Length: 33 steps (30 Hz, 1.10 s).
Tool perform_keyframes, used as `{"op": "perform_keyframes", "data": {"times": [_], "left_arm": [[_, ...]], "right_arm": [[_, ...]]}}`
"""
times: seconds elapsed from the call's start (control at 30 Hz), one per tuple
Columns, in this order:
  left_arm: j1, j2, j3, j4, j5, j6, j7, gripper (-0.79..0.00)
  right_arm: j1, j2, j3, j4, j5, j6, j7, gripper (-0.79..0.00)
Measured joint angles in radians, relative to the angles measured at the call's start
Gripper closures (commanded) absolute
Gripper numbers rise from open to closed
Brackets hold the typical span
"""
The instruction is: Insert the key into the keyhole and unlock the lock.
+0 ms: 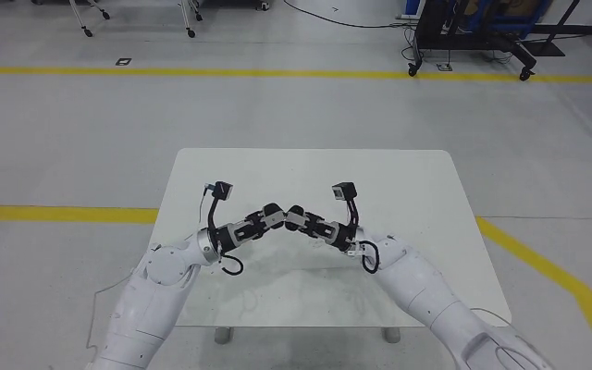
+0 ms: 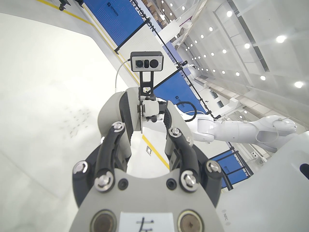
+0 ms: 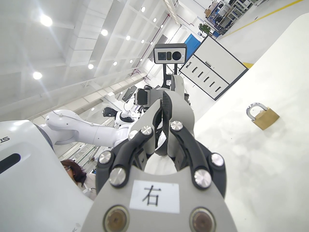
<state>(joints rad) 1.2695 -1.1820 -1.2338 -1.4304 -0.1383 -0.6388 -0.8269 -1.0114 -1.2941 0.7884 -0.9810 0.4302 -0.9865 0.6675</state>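
Note:
A brass padlock (image 3: 263, 118) with a silver shackle lies on the white table (image 1: 398, 185), off to the side of my right gripper (image 3: 163, 102). Both grippers meet tip to tip above the table's middle. The right gripper (image 1: 298, 220) is shut; seen from the left wrist view, a thin metal key (image 2: 140, 121) shows edge-on at its tips. My left gripper (image 2: 147, 106) is open, its fingers (image 2: 123, 108) on either side of the right gripper's tips and the key. In the top view the left gripper (image 1: 276, 217) touches the right one.
The white table carries little else, with bare surface (image 1: 277, 176) ahead of and beside the arms. Each wrist camera (image 1: 344, 191) sticks up above its gripper. Grey floor with yellow lines (image 1: 277, 72) surrounds the table.

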Motion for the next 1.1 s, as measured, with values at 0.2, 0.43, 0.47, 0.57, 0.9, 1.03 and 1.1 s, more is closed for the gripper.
{"op": "perform_keyframes", "data": {"times": [0.2,0.43,0.47,0.57,0.9,1.03,1.1], "left_arm": [[0.000,0.003,0.009,-0.005,0.015,-0.004,0.003,-0.222],[-0.001,0.007,0.013,-0.006,0.027,-0.004,0.009,-0.108],[-0.001,0.008,0.014,-0.007,0.028,-0.004,0.011,-0.108],[0.000,0.009,0.015,-0.009,0.030,-0.002,0.020,-0.034],[0.000,0.015,0.021,-0.012,0.044,0.000,0.028,0.000],[0.001,0.017,0.021,-0.013,0.040,-0.004,0.030,0.000],[0.004,0.018,0.019,-0.014,0.027,-0.006,0.039,0.000]], "right_arm": [[-0.001,-0.003,0.011,0.010,0.002,-0.004,-0.010,0.000],[-0.003,-0.006,0.017,0.010,0.002,-0.006,-0.004,0.000],[-0.003,-0.006,0.018,0.010,0.002,-0.006,-0.002,0.000],[-0.003,-0.007,0.020,0.010,0.001,-0.005,0.004,0.000],[-0.009,-0.008,0.032,-0.004,-0.015,-0.002,0.009,-0.320],[-0.013,-0.009,0.034,-0.011,-0.020,0.002,0.007,-0.785],[-0.013,-0.009,0.034,-0.012,-0.020,0.003,0.008,-0.785]]}}
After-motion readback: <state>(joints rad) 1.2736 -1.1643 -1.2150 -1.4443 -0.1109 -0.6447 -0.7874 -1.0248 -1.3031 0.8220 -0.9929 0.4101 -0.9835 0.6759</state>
